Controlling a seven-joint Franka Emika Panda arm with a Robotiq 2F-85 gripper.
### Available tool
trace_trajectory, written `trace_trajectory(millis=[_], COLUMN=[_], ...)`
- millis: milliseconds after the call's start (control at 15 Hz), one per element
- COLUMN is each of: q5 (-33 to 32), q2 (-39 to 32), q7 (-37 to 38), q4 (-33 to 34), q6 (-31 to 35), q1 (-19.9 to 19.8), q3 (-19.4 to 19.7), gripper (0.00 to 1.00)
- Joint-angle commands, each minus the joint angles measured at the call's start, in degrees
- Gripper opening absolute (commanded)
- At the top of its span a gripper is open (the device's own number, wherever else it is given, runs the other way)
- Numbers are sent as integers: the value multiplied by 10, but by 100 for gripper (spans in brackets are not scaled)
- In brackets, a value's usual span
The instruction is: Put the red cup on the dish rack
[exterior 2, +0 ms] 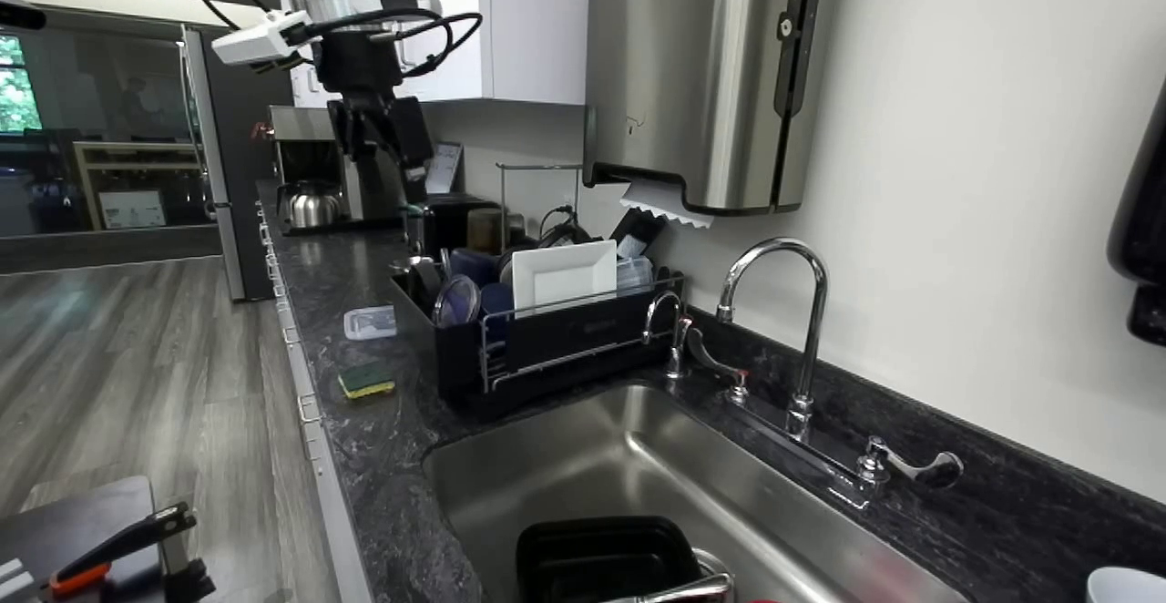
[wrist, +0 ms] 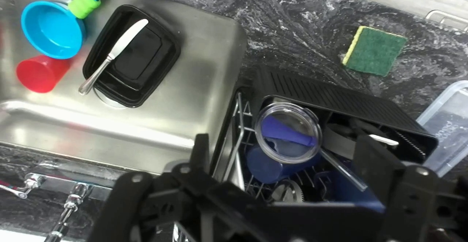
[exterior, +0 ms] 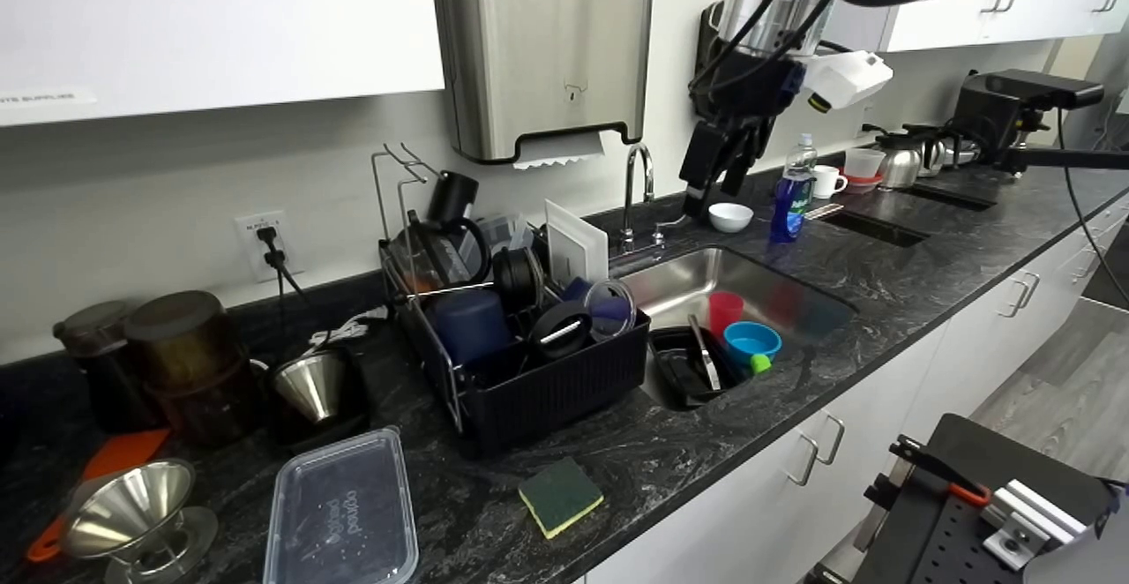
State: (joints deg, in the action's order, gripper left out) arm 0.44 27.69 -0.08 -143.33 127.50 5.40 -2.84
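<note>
In the steel sink, at the left of the wrist view, sits the red cup, just beside a round blue dish; whether the two touch is hard to tell. A bright green piece shows right by the dish's rim. Near them in the sink lies a black rectangular tray with a table knife laid across it, the blade over the tray and the handle's end reaching past its edge.

The gripper hangs well above, its jaws spread wide apart; in the wrist view, part of the black dish rack can be seen through the gap between them. The rack stands on the dark counter right beside the sink and is well filled: a white plate stands on edge in it, a dark blue vessel sits farther in, and a clear round lid shows at the end nearest the sink.

On the counter in front of the rack lies a green and yellow sponge, and a clear plastic container lies beyond the sponge, well apart from the sink. Behind the sink rises a chrome faucet; in an exterior view, a white bowl and a bottle of blue liquid stand on the counter.
</note>
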Motion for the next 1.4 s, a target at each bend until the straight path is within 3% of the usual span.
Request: trace_trajectory(millis=[0, 533, 1000, 1333], q5=[-22, -55, -42, -48], q2=[-26, -74, -128, -136], q7=[-18, -20, -50, -38], q4=[-6, 1, 24, 23], q6=[33, 55, 66, 63], q1=[-23, -75, -111, -125], q3=[12, 59, 114, 120], gripper=[100, 100, 100, 100])
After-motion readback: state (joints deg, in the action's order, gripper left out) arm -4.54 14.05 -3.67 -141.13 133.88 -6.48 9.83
